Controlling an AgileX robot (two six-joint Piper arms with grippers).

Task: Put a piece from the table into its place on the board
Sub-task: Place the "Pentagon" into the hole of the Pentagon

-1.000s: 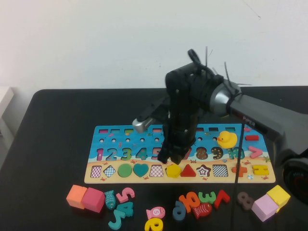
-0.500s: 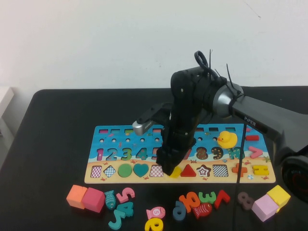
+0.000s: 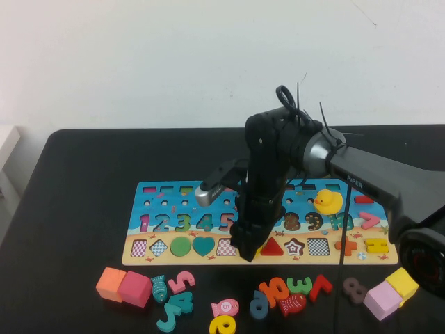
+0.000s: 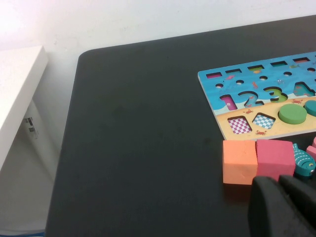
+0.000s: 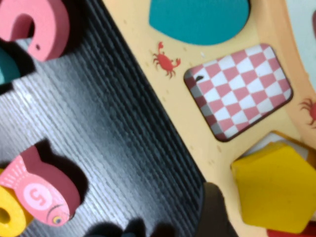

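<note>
My right gripper [image 3: 249, 249] is down on the front row of the blue puzzle board [image 3: 160, 188], over the pentagon slot. The right wrist view shows the yellow pentagon [image 5: 276, 190] lying tilted at its slot on the board [image 5: 148, 44]. One dark finger [image 5: 215, 212] stands just beside it with a thin gap, so the jaws are open. In the high view the arm hides the pentagon. My left gripper [image 4: 279, 180] is shut and empty, well above the table near the board's left end.
Loose numbers and fish [image 3: 224, 307] lie along the table's front. Orange [image 3: 110, 282] and pink [image 3: 135, 289] blocks sit front left, purple [image 3: 382, 299] and yellow [image 3: 402, 282] blocks front right. A yellow duck [image 3: 327, 201] stands on the board. A chequered square slot [image 5: 239, 89] is next to the pentagon.
My right gripper has come down and slightly forward onto the pentagon, which showed under it before and is now covered in the high view.
</note>
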